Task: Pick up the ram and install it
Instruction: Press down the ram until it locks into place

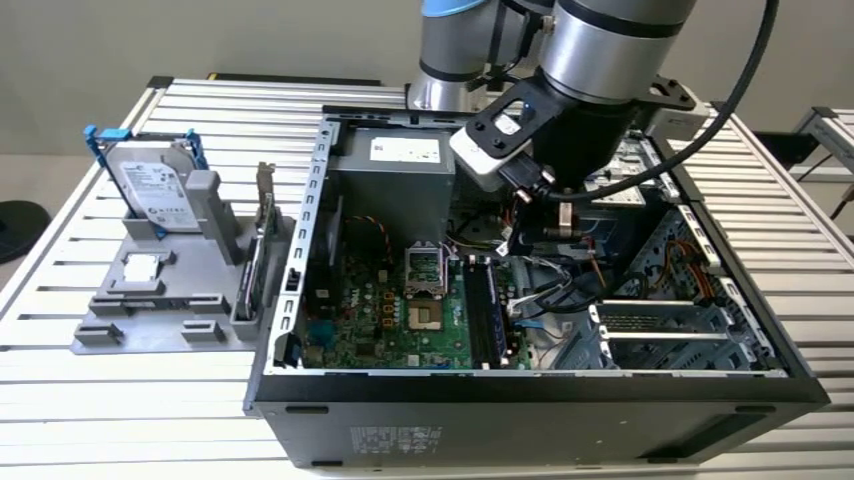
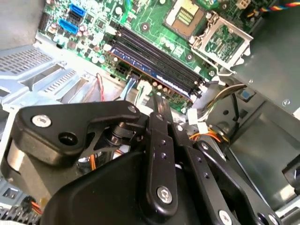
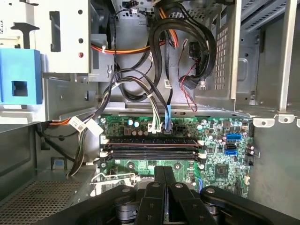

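The ram (image 3: 150,144) sits flat in one of the long black memory slots on the green motherboard (image 3: 140,166), in the slot at the edge of the row nearest the cable plugs. In the second wrist view it (image 2: 150,69) shows as a dark blue strip lying along that slot, level with the empty slots beside it.

My claw (image 3: 164,170) hangs just above the slots and is apart from the stick. Its two black fingers (image 3: 158,180) are pressed together with nothing between them. In the second wrist view my fingertips (image 2: 157,101) point down at the board's edge beside the slot row.

Past the ram, black, white and blue cables (image 3: 159,117) plug into the board and loop up into the case. The processor socket (image 2: 185,11) lies on the other side of the slots.

In the exterior view I (image 1: 555,220) reach down into the open computer case (image 1: 534,395). It rests on a slatted metal table (image 1: 801,260). On the exterior view's left a silver hard drive (image 1: 154,185) in a blue bracket stands on a grey holder (image 1: 147,300).
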